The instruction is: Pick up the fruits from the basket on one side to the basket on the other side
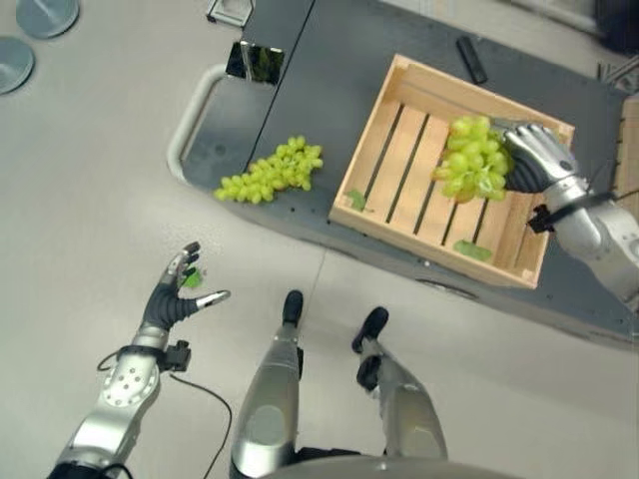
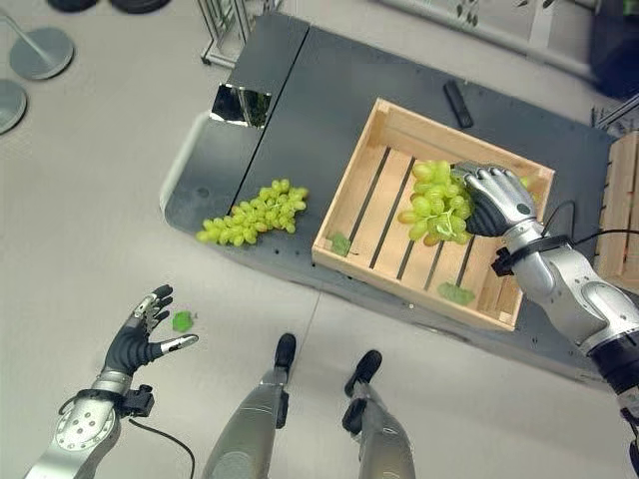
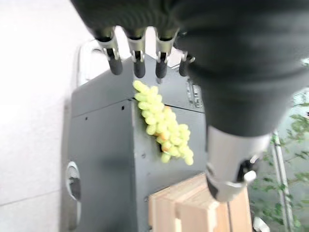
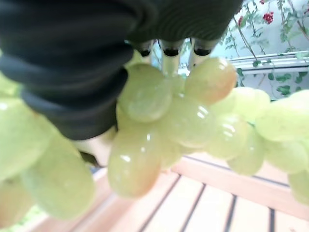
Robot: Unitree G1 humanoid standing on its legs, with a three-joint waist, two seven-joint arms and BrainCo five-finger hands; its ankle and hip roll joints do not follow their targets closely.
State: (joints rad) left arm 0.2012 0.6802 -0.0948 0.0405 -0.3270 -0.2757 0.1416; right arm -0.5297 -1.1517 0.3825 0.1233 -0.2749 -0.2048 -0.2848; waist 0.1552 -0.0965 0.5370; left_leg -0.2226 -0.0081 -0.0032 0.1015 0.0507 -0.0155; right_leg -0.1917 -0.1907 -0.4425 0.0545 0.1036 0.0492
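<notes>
My right hand (image 1: 534, 158) is shut on a bunch of green grapes (image 1: 471, 159) and holds it high above the slatted floor of the wooden crate (image 1: 366, 145); the grapes (image 4: 159, 121) hang right under the fingers in the right wrist view. A second bunch of green grapes (image 1: 272, 172) lies on the dark platform (image 1: 319, 90) left of the crate, also seen as the bunch (image 3: 164, 123) past my left fingers. My left hand (image 1: 175, 289) hovers open over the floor, well short of the platform, holding nothing.
Two green leaves (image 1: 472, 249) lie inside the crate. A small green scrap (image 2: 182, 321) lies on the floor by my left hand. A black bar (image 1: 471, 58) rests on the platform behind the crate. Another wooden crate (image 2: 621, 200) stands at the far right. Round stand bases (image 1: 45, 15) sit far left.
</notes>
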